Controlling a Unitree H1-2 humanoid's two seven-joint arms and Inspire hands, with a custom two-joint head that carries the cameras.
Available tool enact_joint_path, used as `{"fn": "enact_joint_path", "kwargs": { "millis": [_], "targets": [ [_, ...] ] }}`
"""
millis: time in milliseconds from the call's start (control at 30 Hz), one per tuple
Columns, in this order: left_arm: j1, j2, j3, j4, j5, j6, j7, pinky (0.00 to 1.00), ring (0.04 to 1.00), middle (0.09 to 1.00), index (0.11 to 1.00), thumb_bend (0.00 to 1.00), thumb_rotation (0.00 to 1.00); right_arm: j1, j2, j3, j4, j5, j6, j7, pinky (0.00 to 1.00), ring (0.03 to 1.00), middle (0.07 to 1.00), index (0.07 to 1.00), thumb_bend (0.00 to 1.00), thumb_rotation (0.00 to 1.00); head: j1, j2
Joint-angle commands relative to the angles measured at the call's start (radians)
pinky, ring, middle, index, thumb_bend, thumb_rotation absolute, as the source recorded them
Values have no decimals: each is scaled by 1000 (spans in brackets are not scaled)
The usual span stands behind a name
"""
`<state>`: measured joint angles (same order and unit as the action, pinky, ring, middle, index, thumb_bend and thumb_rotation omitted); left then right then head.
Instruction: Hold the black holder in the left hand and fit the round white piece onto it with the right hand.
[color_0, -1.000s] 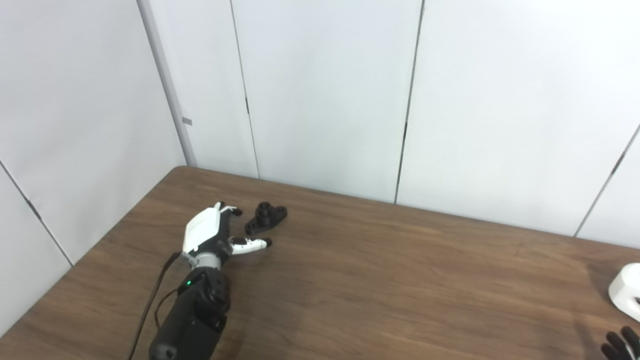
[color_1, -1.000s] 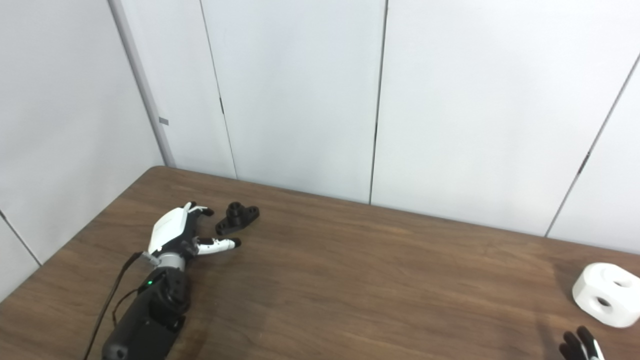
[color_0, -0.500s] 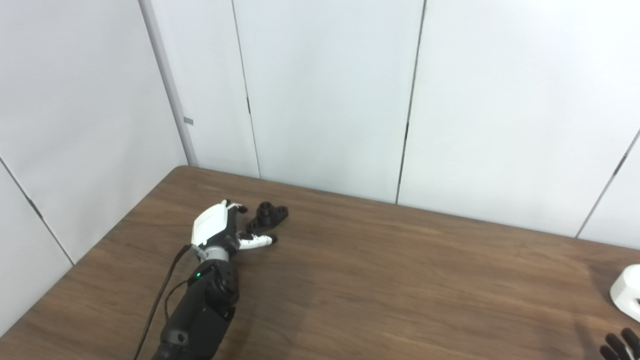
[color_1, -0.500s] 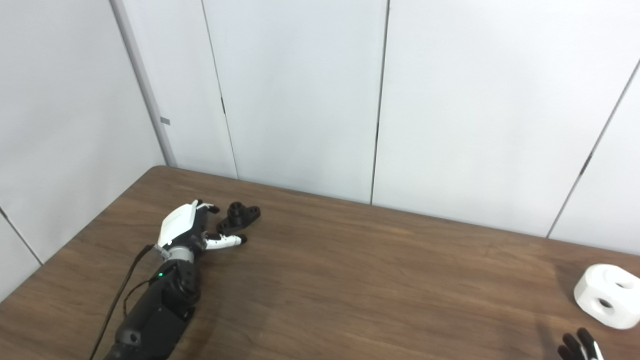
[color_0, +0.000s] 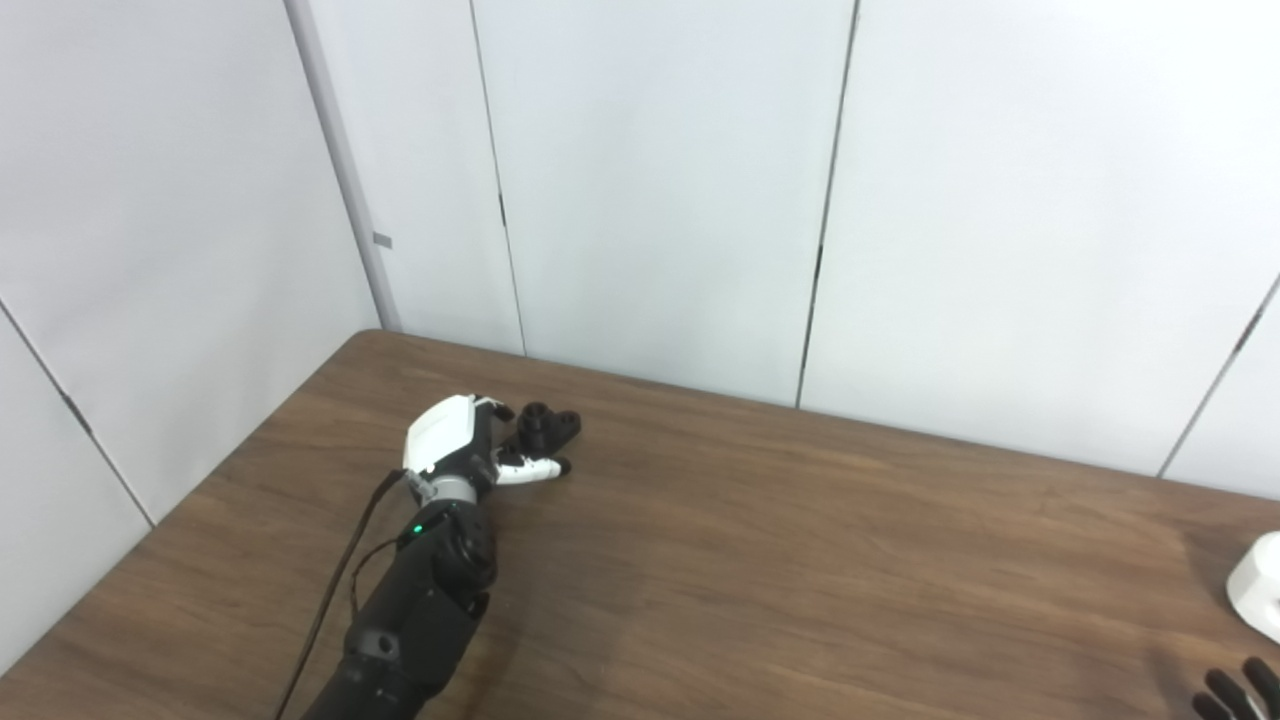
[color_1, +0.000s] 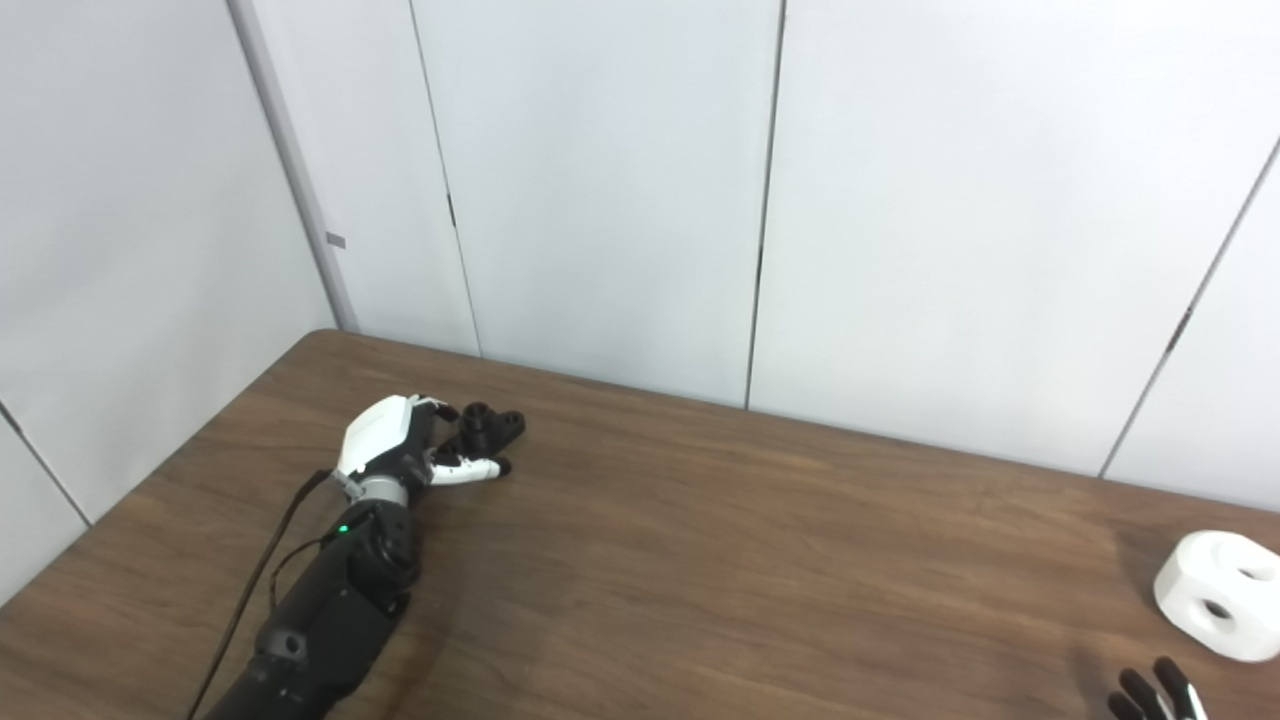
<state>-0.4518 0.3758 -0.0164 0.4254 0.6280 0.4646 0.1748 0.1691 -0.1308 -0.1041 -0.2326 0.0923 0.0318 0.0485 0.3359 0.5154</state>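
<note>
- The black holder (color_0: 545, 428) lies on the table (color_0: 800, 560) near its far left corner, directly to the right of the left hand (color_0: 455, 450); its long axis runs slantwise, near-left to far-right; the end nearest the hand is hidden behind the fingers
- The left hand is right at the holder, thumb (color_0: 530, 468) stretched along its near side and the other fingers (color_1: 440, 410) reaching over its far-left end; the fingers are spread around it, not clamped; whether any fingertip touches the holder I cannot tell
- The left forearm comes up from the bottom edge, stretched far forward and low over the table, palm facing right toward the holder
- The white piece (color_1: 1215, 595) sits at the table's near right, well apart from the holder; it is a rounded block with holes in its faces
- The right hand (color_1: 1155, 695) shows only as dark fingertips at the bottom edge, just short of the white piece; the tips look apart, holding nothing
- My judgement: closing the left fingers across the holder's narrow width is the step in hand; a push along the long axis could slide it away
</note>
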Motion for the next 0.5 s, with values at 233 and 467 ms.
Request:
{"fn": "enact_joint_path", "kwargs": {
  "millis": [233, 467],
  "targets": [
    [-65, 21, -20, 23, -6, -2, 34, 1000, 998, 921, 751, 865, 358, 15, 3, 9, -22, 0, -2, 6, 1000, 920, 919, 959, 629, 992, 1, 7],
    [-59, 18, -7, 26, -7, 4, 29, 1000, 1000, 917, 735, 843, 321, 15, 4, 6, -33, 13, 15, 6, 1000, 932, 934, 971, 639, 989, 4, 16]
  ]
}}
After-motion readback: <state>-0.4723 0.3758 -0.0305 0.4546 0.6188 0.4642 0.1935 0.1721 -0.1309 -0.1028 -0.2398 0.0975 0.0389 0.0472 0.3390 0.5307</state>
